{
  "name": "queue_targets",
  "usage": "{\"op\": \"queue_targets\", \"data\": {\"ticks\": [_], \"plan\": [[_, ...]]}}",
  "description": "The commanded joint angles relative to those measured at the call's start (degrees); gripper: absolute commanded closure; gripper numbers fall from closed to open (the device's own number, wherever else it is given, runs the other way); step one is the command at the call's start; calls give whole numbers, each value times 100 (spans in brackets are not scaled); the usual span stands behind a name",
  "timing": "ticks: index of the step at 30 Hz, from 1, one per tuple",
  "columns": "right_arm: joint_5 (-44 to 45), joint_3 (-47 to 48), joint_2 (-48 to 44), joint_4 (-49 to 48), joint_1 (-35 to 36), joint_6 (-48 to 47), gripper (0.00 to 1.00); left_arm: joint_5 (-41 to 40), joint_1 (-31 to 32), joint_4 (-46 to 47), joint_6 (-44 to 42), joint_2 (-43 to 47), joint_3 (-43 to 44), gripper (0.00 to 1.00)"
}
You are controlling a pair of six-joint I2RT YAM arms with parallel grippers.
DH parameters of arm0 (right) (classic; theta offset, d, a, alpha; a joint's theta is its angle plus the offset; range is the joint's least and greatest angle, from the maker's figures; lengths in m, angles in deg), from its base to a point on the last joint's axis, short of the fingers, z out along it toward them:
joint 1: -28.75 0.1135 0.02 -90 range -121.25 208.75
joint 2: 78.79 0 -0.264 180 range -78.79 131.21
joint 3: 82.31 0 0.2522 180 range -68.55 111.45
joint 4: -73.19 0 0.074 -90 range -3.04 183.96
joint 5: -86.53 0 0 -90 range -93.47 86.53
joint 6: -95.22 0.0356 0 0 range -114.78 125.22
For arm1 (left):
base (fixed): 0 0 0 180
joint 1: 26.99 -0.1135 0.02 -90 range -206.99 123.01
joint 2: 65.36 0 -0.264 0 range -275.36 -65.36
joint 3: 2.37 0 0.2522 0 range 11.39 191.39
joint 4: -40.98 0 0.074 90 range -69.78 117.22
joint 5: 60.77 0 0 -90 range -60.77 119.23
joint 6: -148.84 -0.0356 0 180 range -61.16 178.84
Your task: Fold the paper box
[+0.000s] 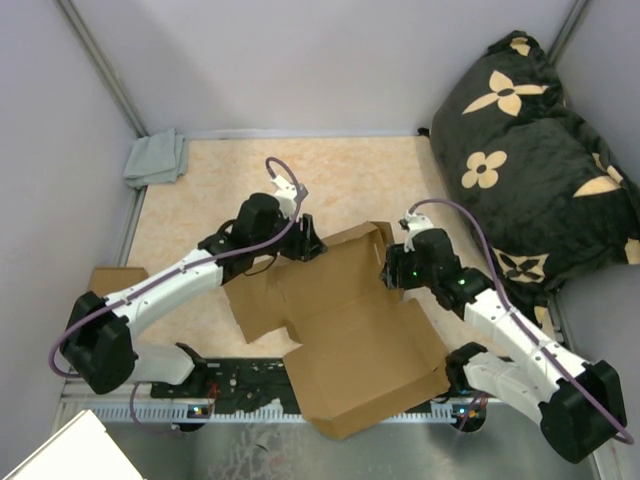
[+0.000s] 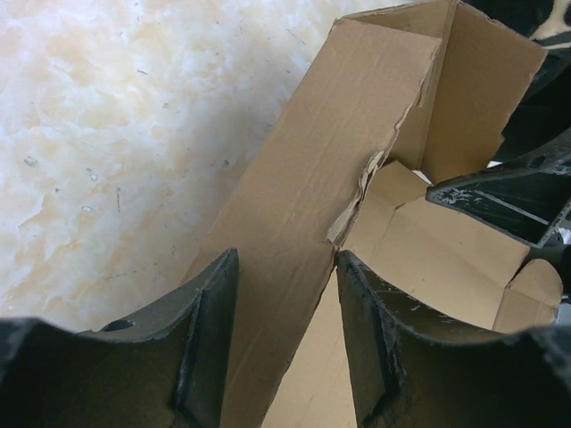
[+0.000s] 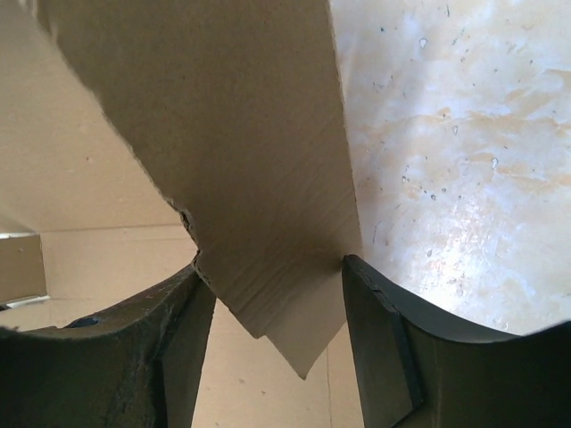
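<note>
Paper box (image 1: 352,352) lies opened out on the table (image 1: 200,195), mid-table toward the near edge, between both arms.
Left gripper (image 1: 303,241) is at the box's far-left side, fingers (image 2: 210,348) spread, a raised cardboard wall panel showing in the gap. Right gripper (image 1: 392,268) is at the far-right corner, fingers also spread, a cardboard flap spanning the gap between them. Grey cloth (image 1: 157,158) sits in the far-left corner, well apart from the box.

The plain brown paper box (image 1: 350,340) lies open on the table, far flaps raised.
</note>
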Motion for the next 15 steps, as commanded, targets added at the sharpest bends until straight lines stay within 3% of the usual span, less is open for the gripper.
{"op": "queue_targets", "data": {"ticks": [1,15], "plan": [[61,394,-168,37,45,-36,39,215,166,-68,92,232,-62,47],[170,520,-128,183,45,-185,36,-210,449,-453,-131,-21,30,52]]}}
